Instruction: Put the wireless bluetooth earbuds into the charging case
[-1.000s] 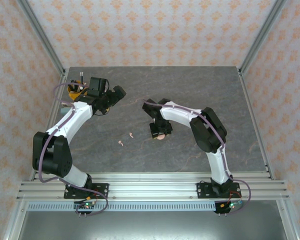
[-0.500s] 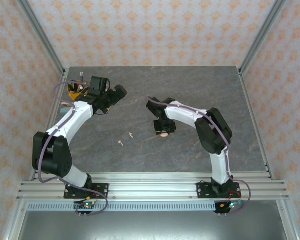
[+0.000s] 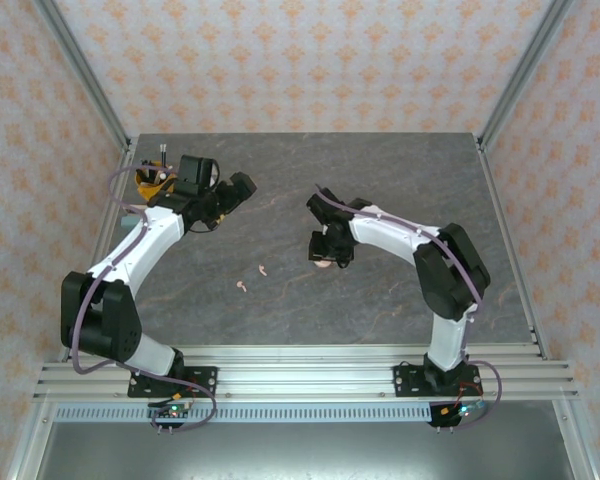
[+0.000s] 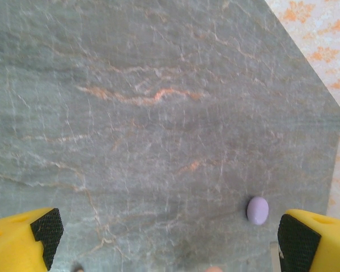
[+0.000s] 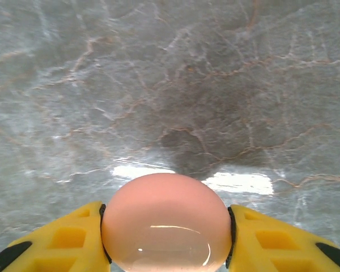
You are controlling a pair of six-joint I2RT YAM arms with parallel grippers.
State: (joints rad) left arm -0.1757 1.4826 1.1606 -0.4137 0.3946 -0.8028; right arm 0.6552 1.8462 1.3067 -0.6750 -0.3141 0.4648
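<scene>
On the dark, stone-patterned table (image 3: 400, 170), a little left of centre in the overhead view, lies a tiny pale pink earbud (image 3: 263, 270). A second pale pink earbud (image 3: 242, 287) lies near it, slightly to the left and closer to the arm bases; the two do not touch, and no gripper touches either. To their right, well apart from them, the right gripper (image 3: 325, 258) points down at the table with a round pink charging case (image 3: 326, 264) between its fingers. In the right wrist view the right gripper (image 5: 166, 226) is clamped on the pink charging case (image 5: 166, 212): its yellow fingers (image 5: 56, 238) press against both sides of the glossy, domed shell, and a dark shadow lies on the table just beyond it. Whether the case rests on the table or hangs above it cannot be told. Farther left, toward the far left corner, the left gripper (image 3: 237, 189) hangs over the table. In the left wrist view the left gripper (image 4: 170, 241) has its jaws spread wide, with nothing between them. A small lilac oval object (image 4: 258, 210) lies on the table just beside the inner face of the finger at the right edge of that view.
</scene>
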